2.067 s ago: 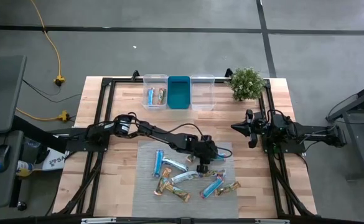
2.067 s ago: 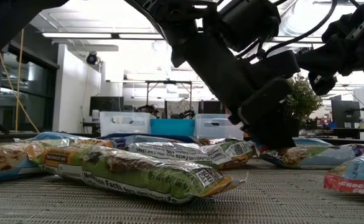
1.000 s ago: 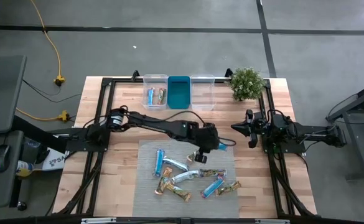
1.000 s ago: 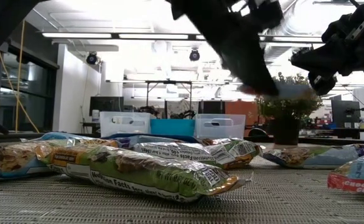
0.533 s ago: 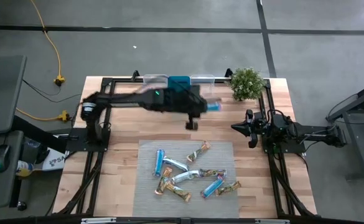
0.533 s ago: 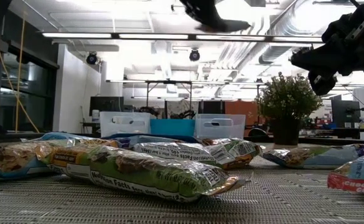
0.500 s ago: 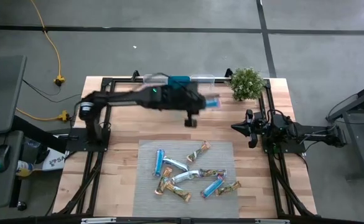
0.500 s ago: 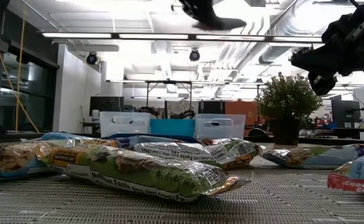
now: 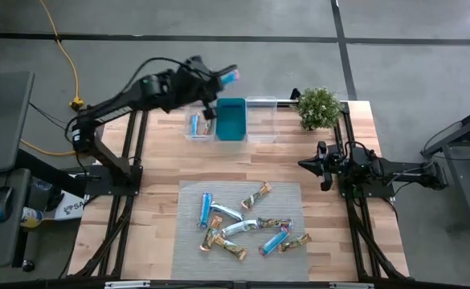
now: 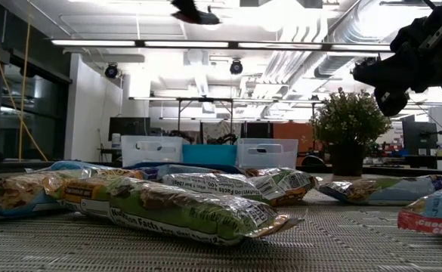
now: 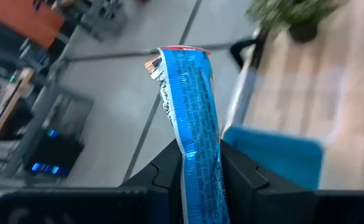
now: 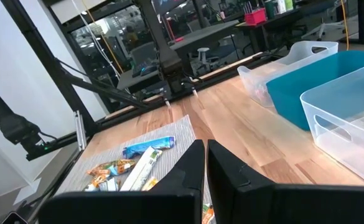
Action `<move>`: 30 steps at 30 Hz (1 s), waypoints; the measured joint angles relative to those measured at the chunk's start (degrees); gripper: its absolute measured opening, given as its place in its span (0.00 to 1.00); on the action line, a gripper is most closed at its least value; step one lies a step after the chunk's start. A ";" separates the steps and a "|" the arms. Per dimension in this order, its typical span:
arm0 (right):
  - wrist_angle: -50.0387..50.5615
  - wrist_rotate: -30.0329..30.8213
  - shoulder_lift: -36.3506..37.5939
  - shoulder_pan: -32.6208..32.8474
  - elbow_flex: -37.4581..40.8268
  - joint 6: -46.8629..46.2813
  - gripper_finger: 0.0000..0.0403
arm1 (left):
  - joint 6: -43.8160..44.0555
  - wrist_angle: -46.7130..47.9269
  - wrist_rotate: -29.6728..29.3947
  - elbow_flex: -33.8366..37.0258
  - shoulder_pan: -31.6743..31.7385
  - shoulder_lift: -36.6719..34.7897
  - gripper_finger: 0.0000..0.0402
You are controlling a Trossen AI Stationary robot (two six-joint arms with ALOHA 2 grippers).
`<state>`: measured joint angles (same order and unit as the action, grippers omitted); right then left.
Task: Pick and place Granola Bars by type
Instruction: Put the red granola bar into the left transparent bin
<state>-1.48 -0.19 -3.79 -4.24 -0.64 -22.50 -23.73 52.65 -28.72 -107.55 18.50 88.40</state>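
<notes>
My left gripper [image 9: 217, 81] is raised high above the far edge of the table, over the left clear bin [image 9: 201, 117] and the teal bin [image 9: 231, 120]. It is shut on a bright blue granola bar [image 9: 230, 77] with a pink-red end. It shows at the top of the low view [image 10: 193, 12]. Several more bars [image 9: 243, 218] lie flat on the grey mat [image 9: 186, 249] near the front. Two bars [image 9: 202, 123] lie in the left clear bin. My right gripper [image 9: 323, 167] hovers shut at the table's right side, holding nothing. My left gripper [image 11: 201, 167] pinches the blue bar between its two fingers at the bar's lower part [image 11: 200, 155]. The fingers lie along the bar. It is lifted clear, and its free end with the red edge [image 11: 180, 55] sticks out straight beyond the fingertips.
A second clear bin [image 9: 261, 119] stands to the right of the teal one. A small potted plant [image 9: 318, 107] sits at the far right corner. Bare wood lies between the bins and the mat. Black frame rails [image 9: 130, 160] run along both sides.
My left gripper, shut on the blue bar, has risen from just above the mat's far right part. It has swung toward the far edge and then toward the left, ending high over the bins. The bar went with it, lifted clear. The other bars stayed in place.
</notes>
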 joint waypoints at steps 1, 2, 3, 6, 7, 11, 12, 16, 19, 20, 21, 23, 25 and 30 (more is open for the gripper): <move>0.00 0.00 0.00 0.02 0.00 0.00 0.00 | 0.01 0.94 -0.40 0.02 0.92 -0.83 0.19; 0.00 0.00 0.04 -0.01 0.00 0.00 0.00 | 0.09 1.78 -0.87 0.01 1.67 -1.55 0.19; 0.00 0.01 0.03 0.00 0.00 0.02 0.00 | 0.43 2.89 -1.23 0.00 2.45 -2.29 0.19; 0.00 0.00 0.04 0.00 0.00 0.00 0.00 | 1.52 6.61 -1.69 0.07 5.37 -4.33 0.19; 0.00 0.00 0.04 0.01 0.00 0.01 0.00 | 2.01 7.46 -1.73 0.07 6.17 -4.92 0.19; 0.00 0.00 0.04 0.00 0.00 -0.01 0.00 | 5.91 8.94 -1.88 2.88 9.18 -7.55 0.19; 0.00 0.00 0.04 0.00 0.00 0.00 0.00 | 7.53 8.70 -1.71 4.80 9.97 -8.43 0.19; 0.00 0.00 0.04 0.00 0.00 -0.01 0.00 | 16.44 5.86 -0.56 16.18 12.44 -12.72 0.19; 0.00 0.00 0.04 0.02 0.00 -0.01 0.00 | 23.84 -0.63 1.91 27.20 14.11 -16.25 0.19; 0.00 0.00 0.04 0.00 0.00 0.00 0.00 | 26.17 -3.89 3.68 30.60 14.55 -17.31 0.19; 0.00 0.00 0.04 -0.01 0.00 -0.01 0.00 | 28.34 -7.22 5.40 33.76 15.08 -18.28 0.19; 0.00 0.00 0.04 0.00 0.00 0.00 0.00 | 32.51 -13.93 8.26 39.50 16.05 -19.65 0.19; 0.00 0.00 0.04 0.01 0.00 0.01 0.00 | 35.62 -19.22 9.49 43.90 16.87 -20.00 0.19; 0.00 0.02 0.04 0.00 0.00 0.00 0.00 | 42.04 -26.20 10.33 50.68 16.82 -18.04 0.19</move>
<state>-1.48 -0.17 -3.75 -4.25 -0.64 -22.50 18.32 26.46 -18.39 -56.86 35.32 70.35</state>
